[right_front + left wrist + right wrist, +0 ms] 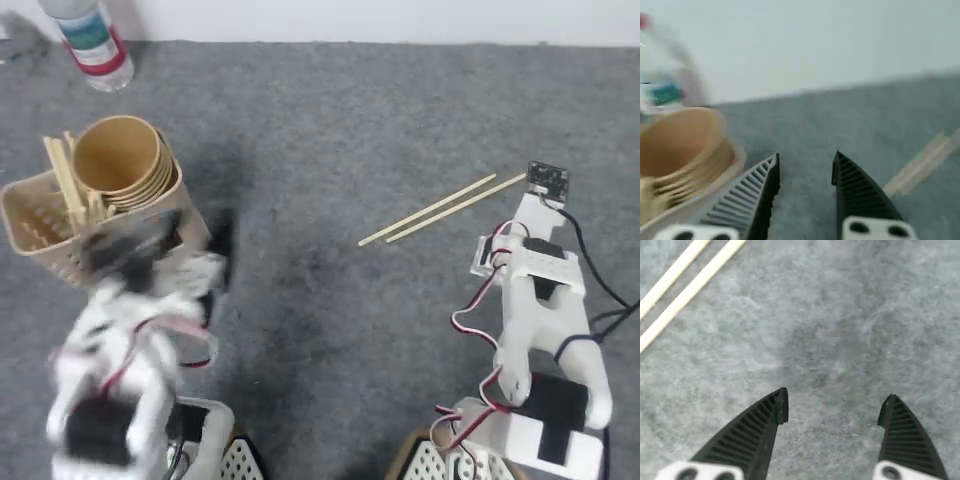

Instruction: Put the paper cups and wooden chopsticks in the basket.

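Observation:
A stack of paper cups [120, 160] stands in the beige basket [40, 235] at the far left, with wooden chopsticks [65, 175] upright beside it. Two more chopsticks [440, 208] lie side by side on the grey carpet right of centre. My left gripper [806, 157] is open and empty, just beside the basket [690, 205] and its cups [680, 145]. My right gripper [837, 395] is open over bare carpet, holding nothing, with the loose chopsticks [685, 285] a short way off. The right arm [540, 270] stands just to the right of that pair.
A plastic bottle [90, 40] stands at the back left, behind the basket. The carpet ends at a white wall along the back. Both arm bases sit at the front edge, and open carpet lies between the basket and the loose chopsticks.

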Robot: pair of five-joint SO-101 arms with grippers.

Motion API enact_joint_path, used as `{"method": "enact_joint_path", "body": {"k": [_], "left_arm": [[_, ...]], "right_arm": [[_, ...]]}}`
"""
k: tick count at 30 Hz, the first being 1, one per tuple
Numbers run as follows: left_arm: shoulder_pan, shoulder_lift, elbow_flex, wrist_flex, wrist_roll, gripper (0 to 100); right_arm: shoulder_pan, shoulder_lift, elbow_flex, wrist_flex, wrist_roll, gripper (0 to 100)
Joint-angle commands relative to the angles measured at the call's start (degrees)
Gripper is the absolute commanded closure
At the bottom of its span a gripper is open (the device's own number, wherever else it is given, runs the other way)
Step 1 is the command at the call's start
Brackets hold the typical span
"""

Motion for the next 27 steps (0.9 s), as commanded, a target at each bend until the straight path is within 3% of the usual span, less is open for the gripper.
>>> {"method": "enact_joint_path", "body": {"k": [1, 10, 18, 27], "left_arm": [[14.1, 21.3, -6.5, 0.9, -6.8, 83], [25.7, 65.0, -32.0, 0.4, -6.9, 83], [27.3, 101.7, -60.0, 1.5, -10.6, 83], [25.3, 135.7, -106.5, 19.4, -10.9, 82]], "right_arm": [[2.4, -3.3, -0.3, -0.9, -0.9, 70.0], [11.2, -6.0, 0.2, -2.1, -6.6, 70.0], [10.3, -5.9, 0.3, -2.1, -6.5, 70.0], [6.7, -6.1, 1.1, -2.8, -4.4, 70.0]]}}
